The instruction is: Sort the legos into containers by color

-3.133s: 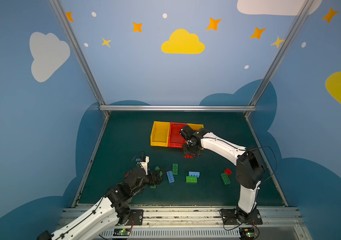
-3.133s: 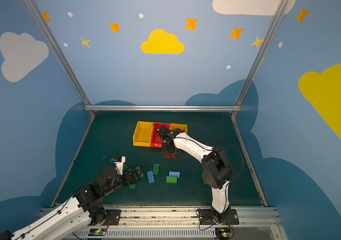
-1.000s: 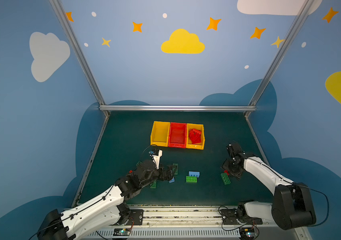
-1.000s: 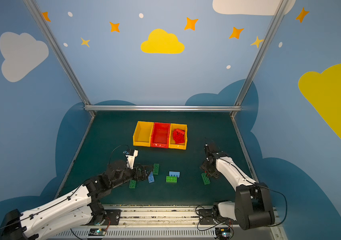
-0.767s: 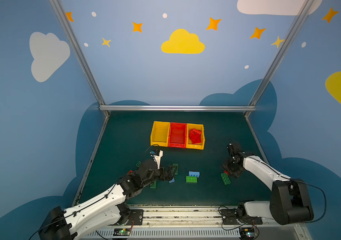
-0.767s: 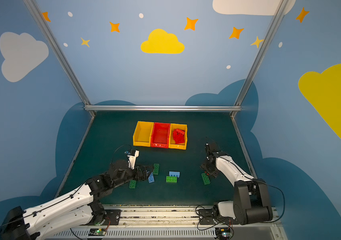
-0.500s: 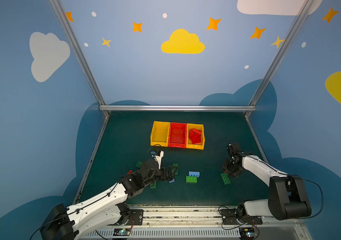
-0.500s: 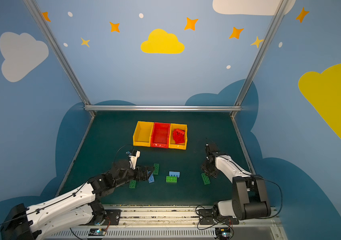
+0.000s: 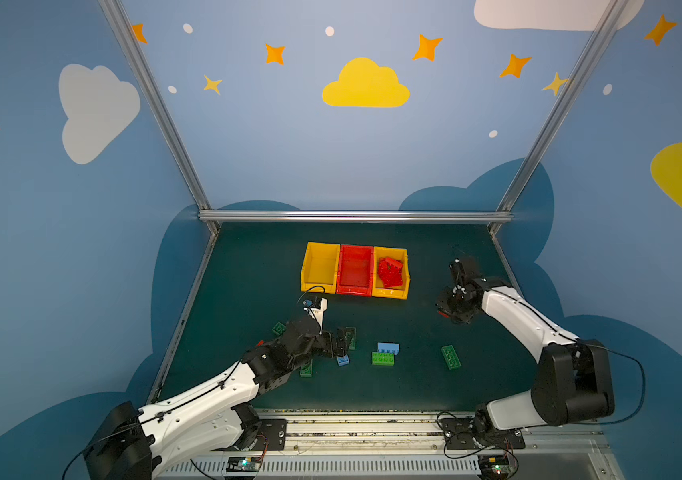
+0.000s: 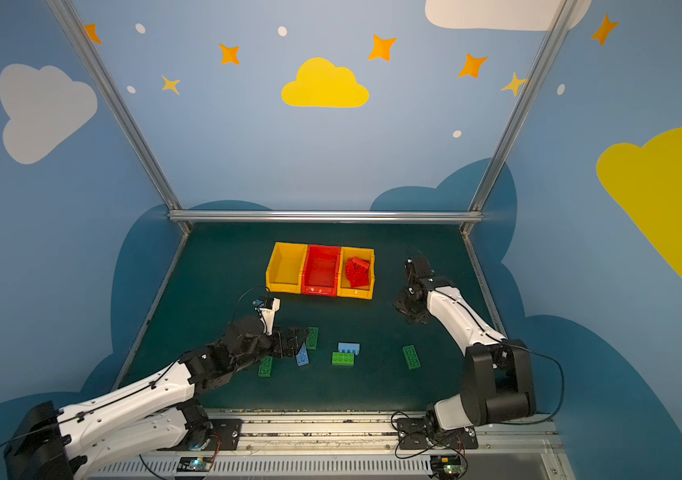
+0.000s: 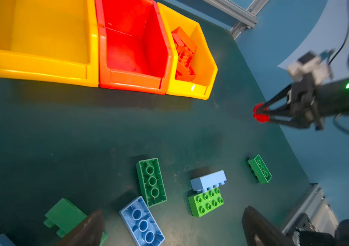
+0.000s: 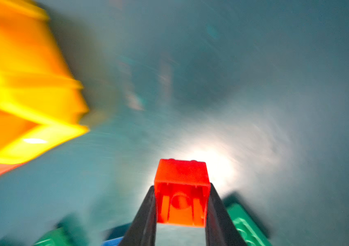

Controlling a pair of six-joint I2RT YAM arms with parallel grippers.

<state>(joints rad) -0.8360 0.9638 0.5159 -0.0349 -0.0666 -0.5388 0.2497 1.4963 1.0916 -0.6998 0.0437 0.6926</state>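
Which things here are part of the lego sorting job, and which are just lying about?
Job:
- red brick in the shut right gripper
- loose green bricks and blue bricks
- three joined bins
- binned red bricks

Not the job:
- metal frame rail
- painted cloud
- painted stars

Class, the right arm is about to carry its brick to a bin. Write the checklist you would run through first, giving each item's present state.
1. Right gripper shut on small red brick: ok.
2. Brick lifted off the table: ok.
3. Yellow bin holding the red bricks has room: ok.
4. Table between gripper and that bin free of loose bricks: ok.
5. Left gripper open, far from that bin: ok.
6. Right wrist view sharp: not ok, blurred.
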